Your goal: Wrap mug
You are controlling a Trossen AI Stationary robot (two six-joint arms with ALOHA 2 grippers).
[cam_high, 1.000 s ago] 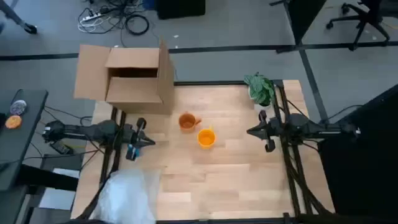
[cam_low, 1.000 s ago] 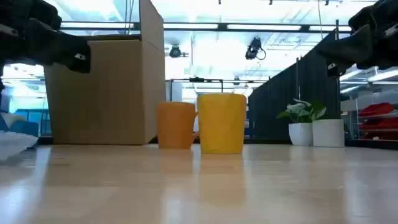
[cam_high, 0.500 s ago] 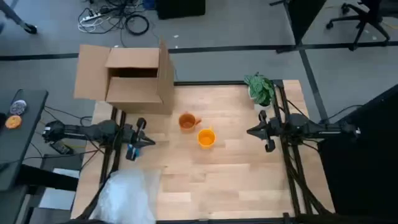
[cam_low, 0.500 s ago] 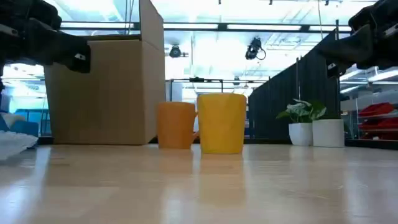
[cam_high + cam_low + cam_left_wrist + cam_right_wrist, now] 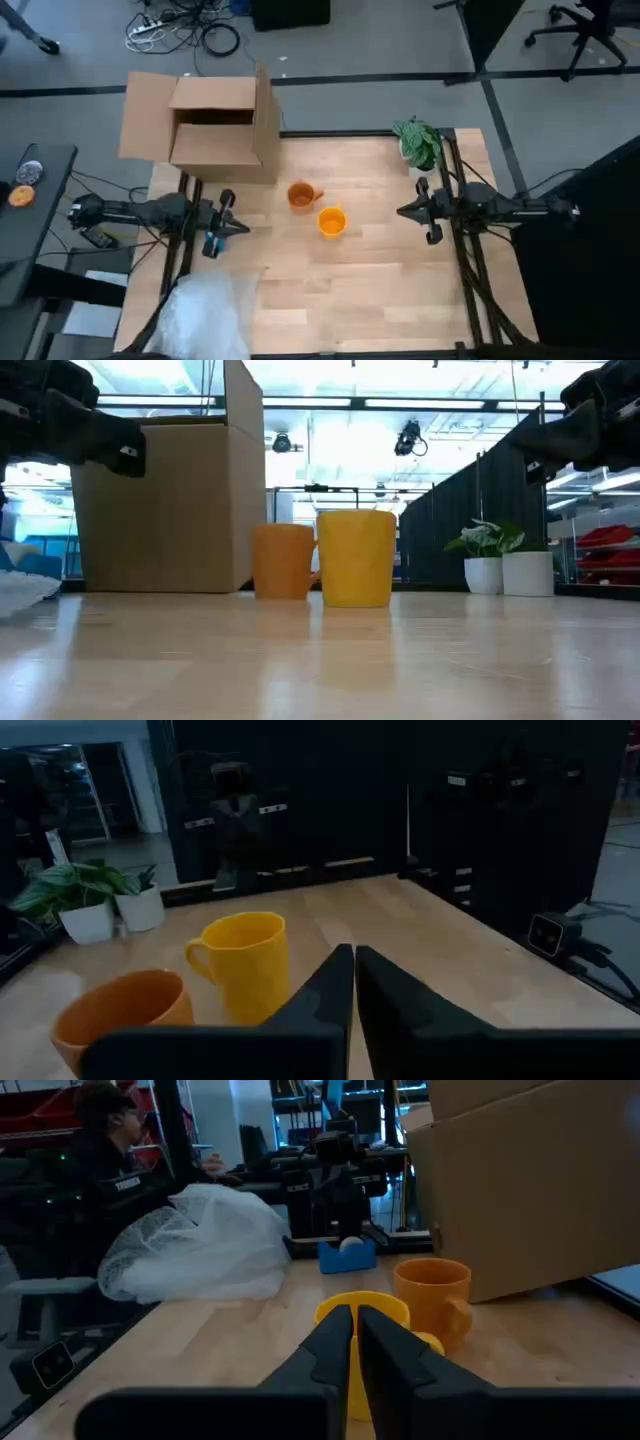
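Note:
Two mugs stand upright on the wooden table near its middle: an orange mug [image 5: 301, 195] and, just to its right and nearer, a yellow mug [image 5: 332, 221]. Both show side by side in the low view, orange [image 5: 283, 561] and yellow [image 5: 357, 557]. A heap of white wrapping sheet [image 5: 205, 310] lies at the near left corner. My left gripper [image 5: 243, 227] hovers shut above the table, left of the mugs. My right gripper [image 5: 402, 212] hovers shut to their right. Each wrist view shows shut fingers pointing toward the mugs [image 5: 352, 982] [image 5: 353, 1342].
An open cardboard box [image 5: 212, 125] stands at the far left. A potted plant [image 5: 418, 142] sits at the far right corner. A blue tape dispenser [image 5: 347, 1254] stands by the left arm's base. A person [image 5: 105, 1140] sits beyond the table's left side.

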